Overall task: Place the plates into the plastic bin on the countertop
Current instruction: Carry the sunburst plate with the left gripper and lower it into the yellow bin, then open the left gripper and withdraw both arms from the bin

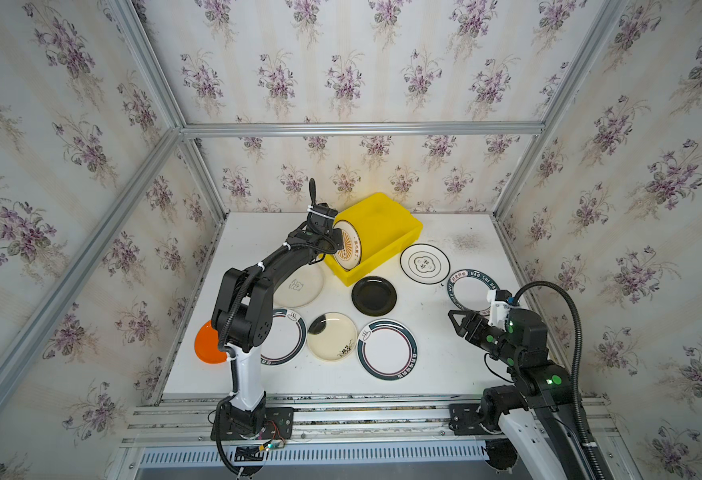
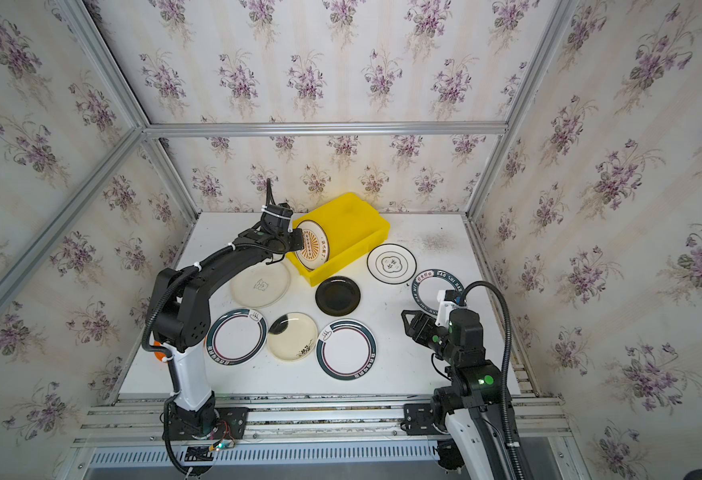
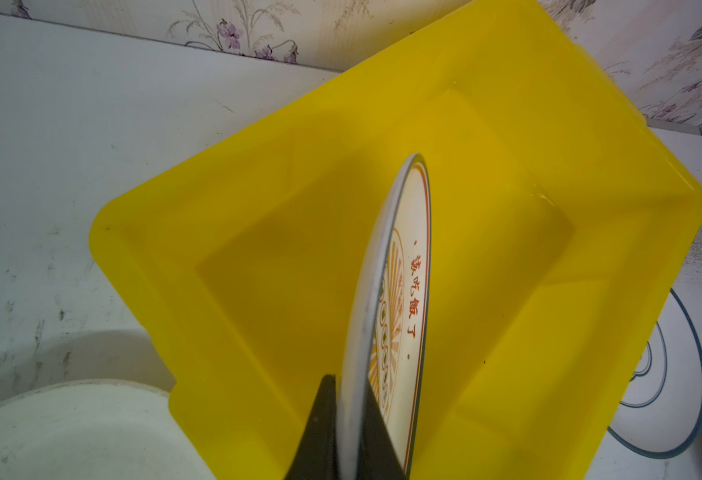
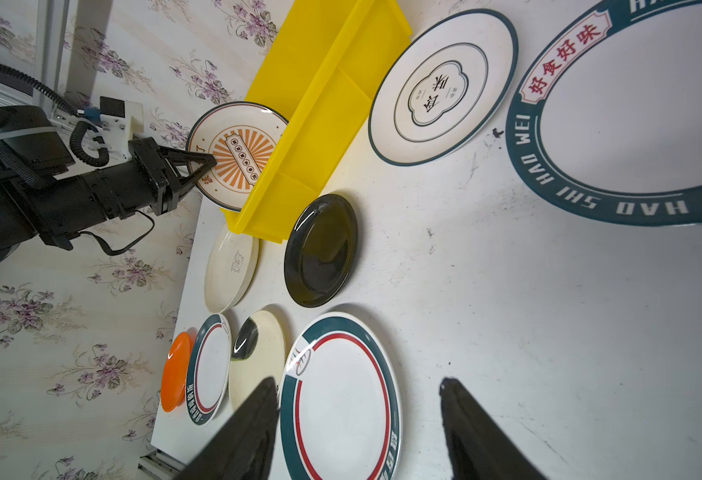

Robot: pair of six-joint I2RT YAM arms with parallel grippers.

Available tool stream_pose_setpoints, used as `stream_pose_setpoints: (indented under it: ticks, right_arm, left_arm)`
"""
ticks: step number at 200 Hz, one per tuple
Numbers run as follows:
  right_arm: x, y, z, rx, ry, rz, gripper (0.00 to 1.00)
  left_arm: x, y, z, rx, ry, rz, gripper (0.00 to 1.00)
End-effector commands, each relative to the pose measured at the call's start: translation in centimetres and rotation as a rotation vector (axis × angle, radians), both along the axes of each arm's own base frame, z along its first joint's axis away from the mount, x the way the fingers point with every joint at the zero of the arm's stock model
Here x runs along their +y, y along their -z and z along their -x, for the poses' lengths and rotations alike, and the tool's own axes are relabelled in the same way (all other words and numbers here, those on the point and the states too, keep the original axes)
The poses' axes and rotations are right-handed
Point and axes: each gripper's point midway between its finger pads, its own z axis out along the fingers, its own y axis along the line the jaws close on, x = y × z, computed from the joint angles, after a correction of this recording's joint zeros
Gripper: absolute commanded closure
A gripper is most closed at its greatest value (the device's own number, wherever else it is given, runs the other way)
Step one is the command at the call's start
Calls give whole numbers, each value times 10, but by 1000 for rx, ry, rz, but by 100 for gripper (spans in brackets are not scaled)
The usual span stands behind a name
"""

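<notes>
Item: my left gripper — clenched on the rim of the sunburst plate. Plate: on edge, face toward frame right, over the left end of the plastic bin, mid-frame; the bin's long axis runs lower left to upper right. Step: placing. Next, I judge — tip flat, lower, release. My right gripper: jaws apart, empty.

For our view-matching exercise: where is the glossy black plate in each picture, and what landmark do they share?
In a top view: black plate, mid-table, by the yellow bin's near corner.
In a top view: same spot.
Left wrist: not in it.
Right wrist: by that bin corner.
Landmark: the bin, in all four.
</notes>
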Motion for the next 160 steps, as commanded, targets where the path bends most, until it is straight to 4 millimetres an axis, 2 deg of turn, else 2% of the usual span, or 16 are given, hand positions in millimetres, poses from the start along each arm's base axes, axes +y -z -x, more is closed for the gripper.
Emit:
stream_pose_setpoints:
  ticks: [1,22,29,39,57,71,101,114,124,133,135,137,160]
  right_arm:
    - [-3,-6,-2,-15,15,5,36]
    - [-3,-3,0,0,19,5,36]
    - [-3,-2,1,6,20,6,36]
    - [-5,0,2,13,26,9,36]
    - [-7,2,4,22,37,14,36]
    - [-9,6,6,38,49,16,36]
    - [-11,14,6,72,66,17,36]
    - [-11,18,7,87,70,18,36]
    - [-13,21,8,99,79,22,36]
    - [-14,23,9,108,88,25,36]
    - [-14,23,9,109,88,25,36]
    - [-14,23,9,108,90,26,36]
    - [-17,22,10,108,99,35,36]
  left_arm:
    - [-8,1,-2,16,23,27,99]
    - [-4,8,-2,46,17,-14,96]
    - [-2,9,-2,49,11,-29,93]
    - [1,11,-1,53,4,-46,83]
    - [3,11,-1,51,5,-59,74]
    - [0,9,-1,48,29,-57,73]
    - [-2,3,-1,34,47,-57,57]
    - [-2,-1,0,26,54,-59,46]
    - [-1,-5,0,18,57,-61,31]
    - [-1,-10,1,9,58,-65,15]
    - [-1,-11,1,6,58,-67,5]
    - [0,-11,2,4,58,-67,2]
    - [-1,-30,5,-29,63,-61,0]
